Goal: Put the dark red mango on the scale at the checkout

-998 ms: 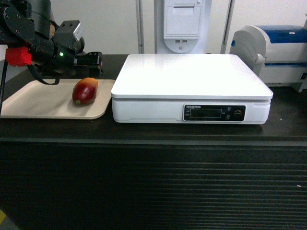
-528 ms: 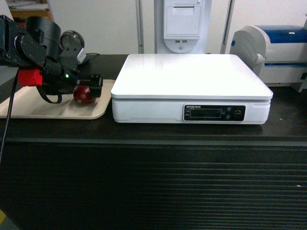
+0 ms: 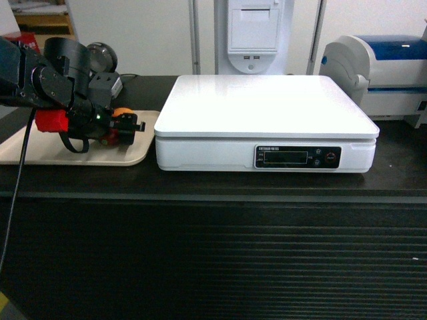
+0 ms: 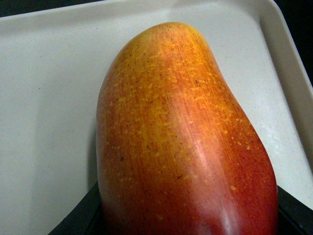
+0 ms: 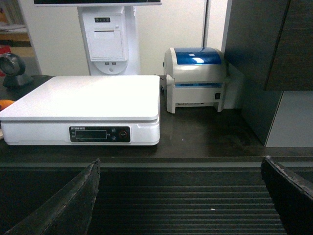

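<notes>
Left hand [image 3: 125,125] down on the beige tray [image 3: 40,148] at the left end of the desk [image 3: 400,167], with the mango [image 4: 181,147] between its dark fingers [image 4: 78,220]; whether closed tight on the fruit or just around it cannot be told, since the wrist view shows only finger edges low at each side. Mango lying on the tray floor, yellow-orange end pointing away from the wrist camera, nothing else visible in the tray. Scale [image 3: 267,107] just beside the tray's right rim, platform bare and higher than the tray. Right hand [image 5: 181,196] held back in front of the desk, fingers spread wide, holding nothing. Likely trouble: glossy, rounded skin slipping out if the grip sits too near one end; fruit or fingers catching the raised edge of the scale if carried across without enough lift; rolling on the flat platform if let go from above.
</notes>
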Tool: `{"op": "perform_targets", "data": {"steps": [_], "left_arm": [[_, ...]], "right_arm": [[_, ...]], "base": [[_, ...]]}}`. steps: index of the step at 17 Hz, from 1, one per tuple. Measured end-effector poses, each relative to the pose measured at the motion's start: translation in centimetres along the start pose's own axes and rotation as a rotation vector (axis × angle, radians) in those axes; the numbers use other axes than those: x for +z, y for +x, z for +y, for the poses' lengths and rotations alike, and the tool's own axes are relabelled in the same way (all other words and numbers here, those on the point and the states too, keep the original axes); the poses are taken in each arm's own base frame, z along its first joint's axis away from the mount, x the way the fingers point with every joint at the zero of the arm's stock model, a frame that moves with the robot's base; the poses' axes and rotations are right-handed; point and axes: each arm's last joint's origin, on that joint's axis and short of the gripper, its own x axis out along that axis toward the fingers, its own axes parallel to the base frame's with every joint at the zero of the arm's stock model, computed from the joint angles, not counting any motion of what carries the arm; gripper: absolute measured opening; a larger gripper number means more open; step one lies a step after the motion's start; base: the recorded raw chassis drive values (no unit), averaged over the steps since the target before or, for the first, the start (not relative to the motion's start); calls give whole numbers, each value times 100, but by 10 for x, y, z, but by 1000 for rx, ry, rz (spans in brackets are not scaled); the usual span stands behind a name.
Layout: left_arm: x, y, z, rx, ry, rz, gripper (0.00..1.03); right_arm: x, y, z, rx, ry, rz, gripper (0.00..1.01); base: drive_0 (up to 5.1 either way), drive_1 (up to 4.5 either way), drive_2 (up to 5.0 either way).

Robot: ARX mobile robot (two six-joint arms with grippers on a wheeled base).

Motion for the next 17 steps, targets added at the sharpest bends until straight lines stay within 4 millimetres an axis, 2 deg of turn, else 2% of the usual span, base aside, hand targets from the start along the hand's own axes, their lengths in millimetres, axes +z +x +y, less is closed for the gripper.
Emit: {"op": "perform_targets", "data": {"steps": [2, 4, 6, 7, 9, 11, 15, 17], "left_arm": [[-5, -11, -3, -13, 13, -9, 62], [-2, -38, -6, -30, 26, -67, 62], [13, -82, -15, -50, 49, -179, 61], [23, -114, -24, -73, 65, -255, 61], [26, -165, -49, -142, 107, -348, 61], [16, -197, -76, -212, 143, -380, 61], [-11, -248, -139, -377, 216, -434, 61], [-23, -252, -167, -437, 259, -413, 61]], "right_arm": [[0, 0, 0, 0, 0, 0, 98], [0, 0, 0, 0, 0, 0, 98], [0, 0, 0, 0, 0, 0, 98], [0, 0, 0, 0, 0, 0, 98], [0, 0, 0, 0, 0, 0, 98], [0, 0, 0, 0, 0, 0, 98], [0, 0, 0, 0, 0, 0, 98], [0, 0, 0, 0, 0, 0, 98]], "base": [[0, 0, 0], [0, 0, 0], [0, 0, 0], [0, 0, 0], [0, 0, 0], [0, 0, 0], [0, 0, 0], [0, 0, 0]]}}
